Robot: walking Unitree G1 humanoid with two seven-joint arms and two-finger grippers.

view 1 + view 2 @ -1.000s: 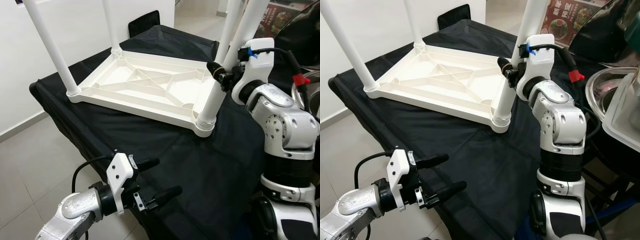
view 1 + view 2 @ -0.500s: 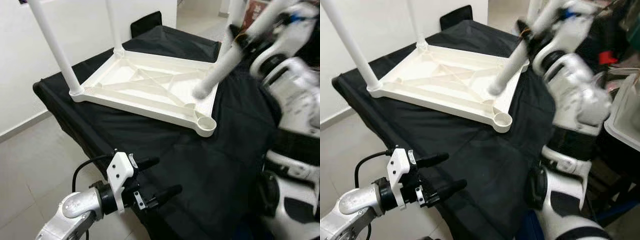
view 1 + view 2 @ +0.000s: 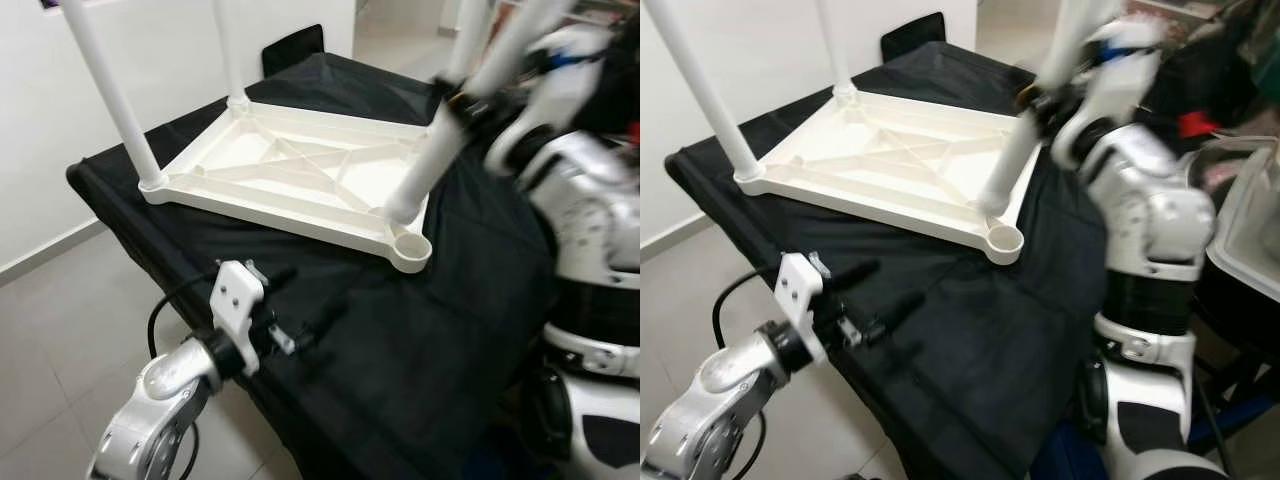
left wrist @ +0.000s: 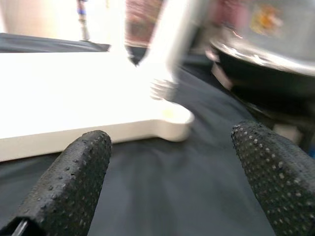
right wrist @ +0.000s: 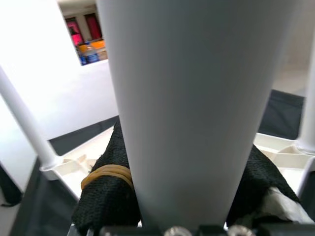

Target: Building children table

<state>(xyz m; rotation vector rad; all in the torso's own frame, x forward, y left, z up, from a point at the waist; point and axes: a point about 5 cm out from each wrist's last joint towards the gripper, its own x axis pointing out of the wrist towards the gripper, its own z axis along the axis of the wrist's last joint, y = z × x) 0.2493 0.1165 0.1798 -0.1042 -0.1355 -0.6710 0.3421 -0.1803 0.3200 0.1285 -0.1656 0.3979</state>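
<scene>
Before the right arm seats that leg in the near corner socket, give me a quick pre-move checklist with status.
1. Right gripper shut on the loose leg: ok.
2. Near corner socket empty: ok.
3. Leg's lower end over the socket: not ok, it hangs beside it, above the tabletop.
4. Leg upright: not ok, tilted.
5. Left gripper open, low over the black cloth, apart from the tabletop: ok.
6. Thread condition: cannot tell, blurred.

tabletop (image 3: 300, 170) white | leg (image 3: 430, 165) white | cloth (image 3: 420, 330) black

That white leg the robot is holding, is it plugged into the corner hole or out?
Out. The leg hangs tilted in the right gripper; the corner socket beside its tip is open.
</scene>
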